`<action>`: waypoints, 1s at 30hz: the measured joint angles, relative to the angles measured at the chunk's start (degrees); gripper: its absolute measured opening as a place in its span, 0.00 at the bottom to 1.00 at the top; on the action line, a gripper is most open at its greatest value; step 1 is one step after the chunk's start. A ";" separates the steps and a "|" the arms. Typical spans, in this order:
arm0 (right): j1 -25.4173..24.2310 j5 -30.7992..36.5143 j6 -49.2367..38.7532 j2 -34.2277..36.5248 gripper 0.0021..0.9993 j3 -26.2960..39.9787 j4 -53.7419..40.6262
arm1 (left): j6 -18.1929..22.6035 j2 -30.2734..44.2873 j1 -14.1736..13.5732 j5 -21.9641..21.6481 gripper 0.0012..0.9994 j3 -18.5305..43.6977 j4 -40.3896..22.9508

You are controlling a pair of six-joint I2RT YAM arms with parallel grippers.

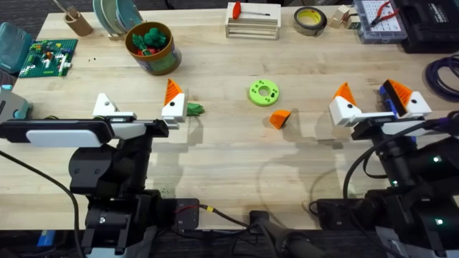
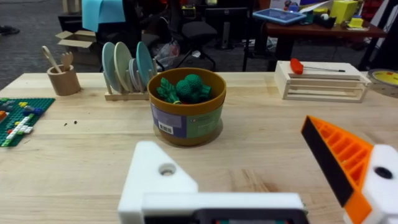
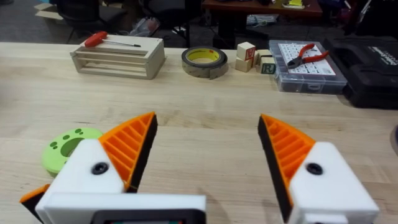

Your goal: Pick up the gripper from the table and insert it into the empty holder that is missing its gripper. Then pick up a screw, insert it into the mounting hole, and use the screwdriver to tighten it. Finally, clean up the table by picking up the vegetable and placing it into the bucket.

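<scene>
The loose orange gripper (image 1: 280, 118) lies on the table right of centre, and its edge (image 3: 30, 196) peeks from behind my right gripper's finger. My left gripper (image 1: 140, 104) (image 2: 236, 149) is open and holds nothing. Its left finger is the bare white holder (image 1: 105, 105) (image 2: 158, 180) with an open mounting hole, while its other finger carries an orange pad. The dark-green vegetable (image 1: 194, 109) lies beside that padded finger. Beyond stands the bucket (image 1: 150, 49) (image 2: 186, 112). My right gripper (image 1: 374, 102) (image 3: 206, 124) is open and empty. The blue screwdriver (image 1: 388, 99) shows partly behind its right finger.
A lime-green disc (image 1: 263, 92) (image 3: 65, 147) lies mid-table. Along the far edge are a wooden crate (image 1: 252, 25) with a red-handled tool, a tape roll (image 1: 310, 20), a parts box (image 1: 380, 18), a plate rack (image 1: 118, 14), a cup with sticks (image 1: 75, 21) and a brick plate (image 1: 46, 56).
</scene>
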 joint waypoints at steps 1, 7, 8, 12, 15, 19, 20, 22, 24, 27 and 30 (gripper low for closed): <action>0.00 0.00 0.00 0.00 0.99 0.00 0.00 | 0.00 0.00 0.00 0.00 0.99 0.00 0.00; 0.00 0.00 0.00 0.00 0.99 0.33 -0.84 | 0.02 0.00 0.00 -0.02 0.99 0.00 0.01; 0.00 0.00 0.00 0.00 0.99 0.33 -0.85 | 0.02 -0.02 0.00 -0.02 0.99 0.00 0.02; 0.00 0.00 0.00 0.00 0.99 0.33 -0.83 | 0.02 0.00 0.00 -0.97 0.99 0.00 0.02; 0.00 -0.02 0.00 0.00 0.99 0.33 -0.72 | 0.02 0.00 0.00 -2.07 0.99 0.00 0.17; 0.00 -0.73 0.00 0.00 0.99 0.80 -1.17 | 0.02 -0.02 0.00 -2.89 0.99 0.13 0.44; 0.00 -0.86 0.00 0.00 0.99 1.21 -1.41 | 0.02 0.00 0.00 -3.05 0.99 0.28 0.29; 0.00 -1.05 0.00 0.00 0.99 2.41 -1.77 | 0.00 0.00 0.00 -3.46 0.99 1.41 -1.43; 0.00 -1.11 0.00 0.26 0.99 4.43 -2.81 | 0.01 0.00 0.00 -3.97 0.99 3.73 -5.44; 0.00 -1.46 0.00 1.77 0.99 8.87 -6.33 | 0.00 0.51 0.00 -4.48 0.99 8.74 -13.09; 0.00 -1.52 0.38 4.94 0.99 14.16 -10.96 | 0.01 2.76 0.00 -5.29 0.99 14.44 -18.52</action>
